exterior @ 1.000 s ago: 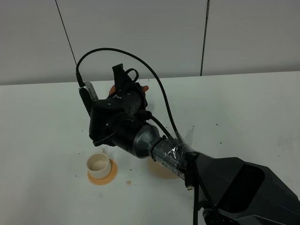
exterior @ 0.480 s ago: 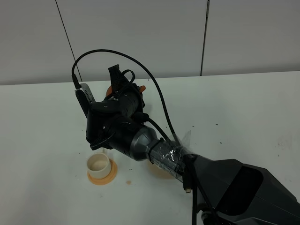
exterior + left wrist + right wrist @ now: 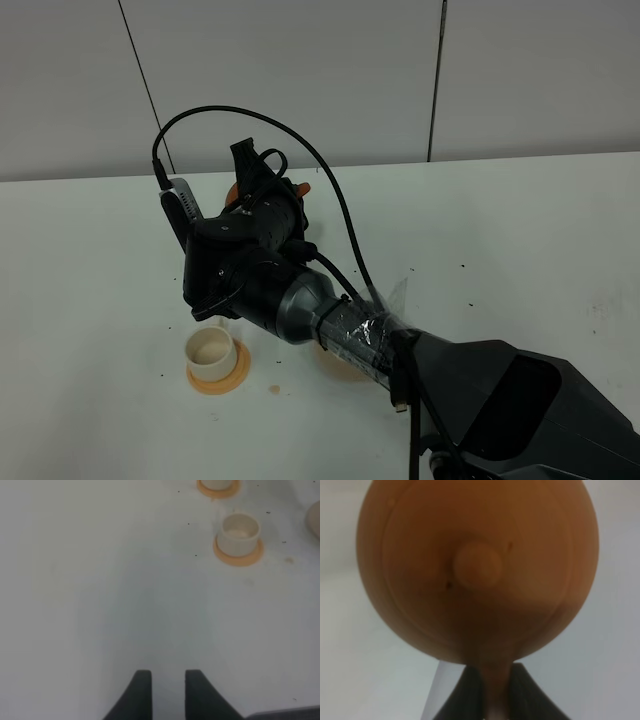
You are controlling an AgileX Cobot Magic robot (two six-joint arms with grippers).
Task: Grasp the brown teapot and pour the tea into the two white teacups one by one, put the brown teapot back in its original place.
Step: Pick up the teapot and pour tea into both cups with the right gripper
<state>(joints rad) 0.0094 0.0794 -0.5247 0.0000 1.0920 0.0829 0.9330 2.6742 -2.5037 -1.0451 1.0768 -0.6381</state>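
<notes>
The brown teapot (image 3: 475, 570) fills the right wrist view, seen from above with its lid knob in the middle. My right gripper (image 3: 492, 692) is shut on its handle. In the exterior view the right gripper (image 3: 262, 178) holds it in the air at the back left, and only orange-brown bits of the teapot (image 3: 302, 188) show past the wrist. One white teacup (image 3: 210, 350) stands on an orange coaster below the arm; it also shows in the left wrist view (image 3: 240, 530). The second teacup (image 3: 217, 483) is cut by the frame edge. My left gripper (image 3: 164, 692) is slightly open and empty over bare table.
The beige disc (image 3: 338, 362) lies partly hidden under my right forearm, and its edge shows in the left wrist view (image 3: 315, 520). A small brown stain (image 3: 271, 388) lies by the coaster (image 3: 236, 378). The white table (image 3: 520, 240) meets a grey wall behind.
My right gripper with the teapot has shifted a little to the left compared with one second ago. It has held still over the last half second.
</notes>
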